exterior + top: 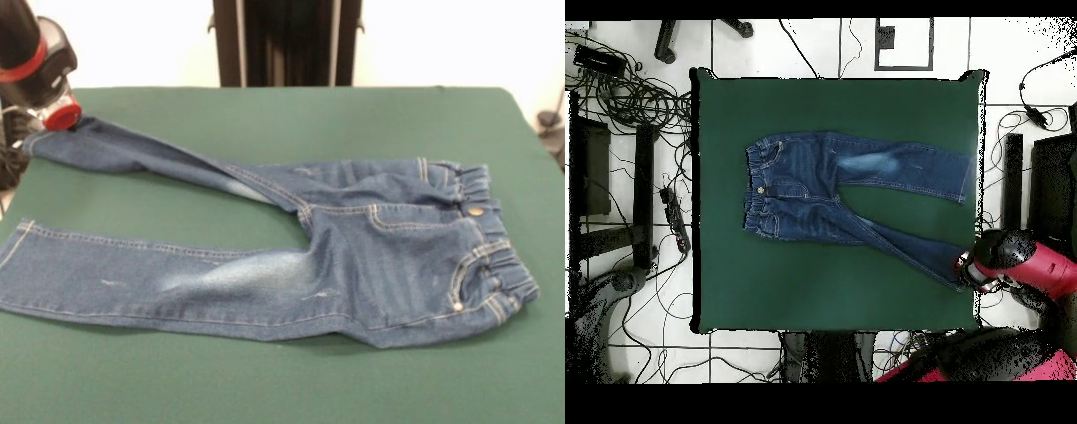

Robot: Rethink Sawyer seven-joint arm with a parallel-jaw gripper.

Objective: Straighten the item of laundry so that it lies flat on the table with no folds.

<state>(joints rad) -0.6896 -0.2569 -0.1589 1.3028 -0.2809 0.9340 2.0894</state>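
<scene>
The item of laundry (388,256), a small pair of blue jeans, lies across the green table (265,115) with its gathered waistband to the right and both legs running left. The near leg lies flat and shows a pale faded patch. The far leg looks narrower and twisted, and slants up to the table's far left corner. My gripper (33,132) sits right at that leg's cuff, by the table edge. From above, the jeans (805,190) spread over the table (815,290), and the gripper (967,272) meets the lower leg's end.
Tangled cables (625,100) and black stands (1012,180) lie on the tiled floor around the table. The gripper hangs at the table's corner, close to its edge. Green cloth shows on all sides of the jeans.
</scene>
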